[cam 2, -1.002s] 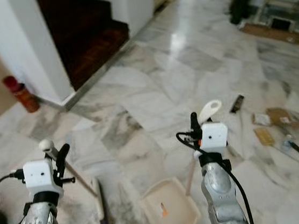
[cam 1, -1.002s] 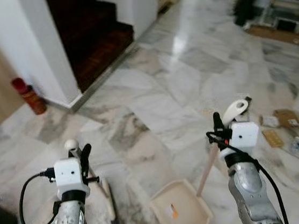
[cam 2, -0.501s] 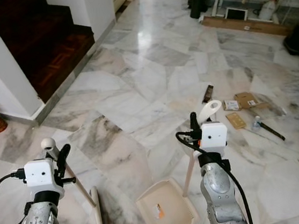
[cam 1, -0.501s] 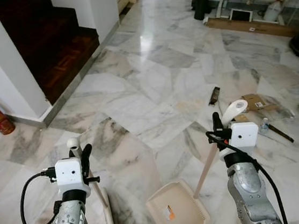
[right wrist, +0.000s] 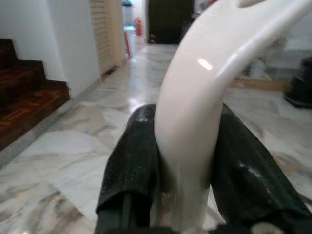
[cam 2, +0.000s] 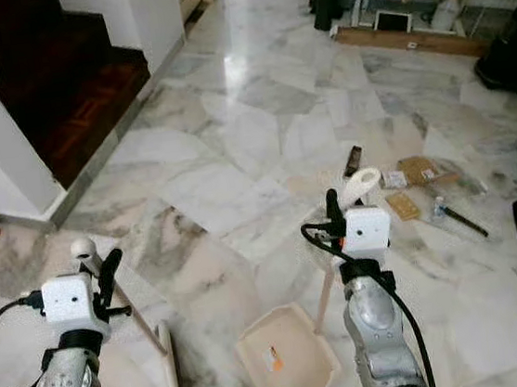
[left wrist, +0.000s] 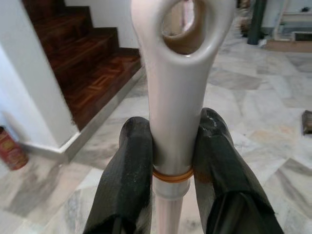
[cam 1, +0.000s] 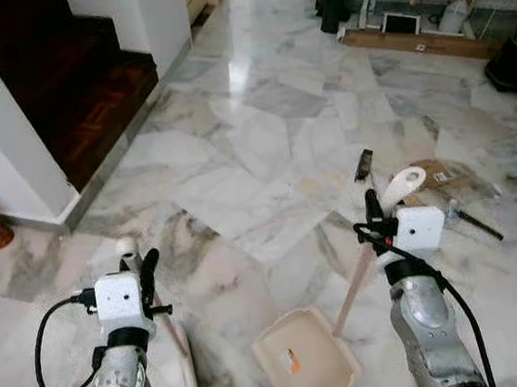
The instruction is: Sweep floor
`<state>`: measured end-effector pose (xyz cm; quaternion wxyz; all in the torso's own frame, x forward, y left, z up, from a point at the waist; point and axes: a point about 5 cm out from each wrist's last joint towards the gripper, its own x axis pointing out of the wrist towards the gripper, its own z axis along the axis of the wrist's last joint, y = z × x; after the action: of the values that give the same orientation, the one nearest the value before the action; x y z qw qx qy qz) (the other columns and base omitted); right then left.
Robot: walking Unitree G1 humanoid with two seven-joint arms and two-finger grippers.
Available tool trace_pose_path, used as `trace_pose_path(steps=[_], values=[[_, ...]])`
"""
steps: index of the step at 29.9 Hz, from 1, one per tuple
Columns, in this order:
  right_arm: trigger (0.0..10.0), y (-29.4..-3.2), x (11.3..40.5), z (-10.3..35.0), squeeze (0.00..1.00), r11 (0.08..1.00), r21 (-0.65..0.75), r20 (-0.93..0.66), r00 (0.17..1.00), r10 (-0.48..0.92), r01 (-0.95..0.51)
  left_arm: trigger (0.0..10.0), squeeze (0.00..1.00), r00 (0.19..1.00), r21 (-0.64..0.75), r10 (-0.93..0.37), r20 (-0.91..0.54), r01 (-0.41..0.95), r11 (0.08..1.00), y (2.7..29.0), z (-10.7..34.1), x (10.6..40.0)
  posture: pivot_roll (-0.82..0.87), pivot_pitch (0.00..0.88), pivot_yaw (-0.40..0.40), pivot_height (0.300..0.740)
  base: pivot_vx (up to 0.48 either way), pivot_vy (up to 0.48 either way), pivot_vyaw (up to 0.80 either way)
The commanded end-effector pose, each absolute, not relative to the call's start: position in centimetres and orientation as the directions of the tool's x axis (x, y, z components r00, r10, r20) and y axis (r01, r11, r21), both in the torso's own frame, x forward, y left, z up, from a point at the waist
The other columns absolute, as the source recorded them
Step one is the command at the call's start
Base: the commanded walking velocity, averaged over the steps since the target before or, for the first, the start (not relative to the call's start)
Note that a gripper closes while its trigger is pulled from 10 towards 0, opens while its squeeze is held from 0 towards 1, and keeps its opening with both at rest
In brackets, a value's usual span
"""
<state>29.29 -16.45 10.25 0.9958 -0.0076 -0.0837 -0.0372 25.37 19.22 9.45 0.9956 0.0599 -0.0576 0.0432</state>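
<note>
The left end effector (left wrist: 170, 161) is clamped on the upper handle of the broom (cam 1: 185, 351), just below its hanging loop. Gripping high on the handle lets the bristle head rest on the floor (cam 1: 262, 146) below and ahead of the end effector, where a short arm stroke can drag it sideways.

The right end effector (right wrist: 187, 146) is clamped on the curved top of the dustpan handle (cam 1: 367, 256). The handle slopes down and inward to the dustpan (cam 1: 304, 364), which sits flat on the floor between the two arms, its open mouth facing roughly toward the broom head. This pairing places the collector beside the sweeper, so that swept material has a short path into the tray.

The debris (cam 1: 434, 178) to be swept (pieces of cardboard, a dark strip and small items) lies on the floor beyond and to the outer side of the right end effector, well apart from the dustpan. In judgement, both tools must be carried closer before sweeping is effective.

The head views show tool layout, debris position and the staircase (cam 1: 59, 85) beyond the left end effector. The wrist views instead show grip contact: both fingers (left wrist: 129, 165) press directly against the broom handle, above an orange band, and the right fingers (right wrist: 134, 156) bracket the white dustpan handle.
</note>
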Motion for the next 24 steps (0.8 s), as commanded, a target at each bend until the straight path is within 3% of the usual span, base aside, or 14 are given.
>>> trace_pose_path(steps=[1,11,24], values=[[10.0,-16.34,29.31,10.54,0.0,0.997,-0.011,0.182,0.981,-0.072,0.076,10.0,0.0,0.987,0.12,0.081,0.141,-0.098,0.988,19.61,9.76,25.21,0.02,0.115,-0.039,0.74,0.0,0.0,-0.78],[10.0,-16.18,29.25,10.54,0.0,0.997,-0.013,0.185,0.98,-0.068,0.071,10.0,0.0,0.987,0.119,0.083,0.134,-0.099,0.988,19.7,9.71,25.17,0.02,0.121,-0.036,0.74,0.0,0.0,-0.78],[10.0,-16.33,29.28,10.74,0.0,0.997,-0.015,0.194,0.979,-0.071,0.075,10.0,0.0,0.988,0.12,0.086,0.13,-0.101,0.988,19.74,9.71,25.28,0.01,0.135,-0.041,0.74,0.0,0.0,0.0]])
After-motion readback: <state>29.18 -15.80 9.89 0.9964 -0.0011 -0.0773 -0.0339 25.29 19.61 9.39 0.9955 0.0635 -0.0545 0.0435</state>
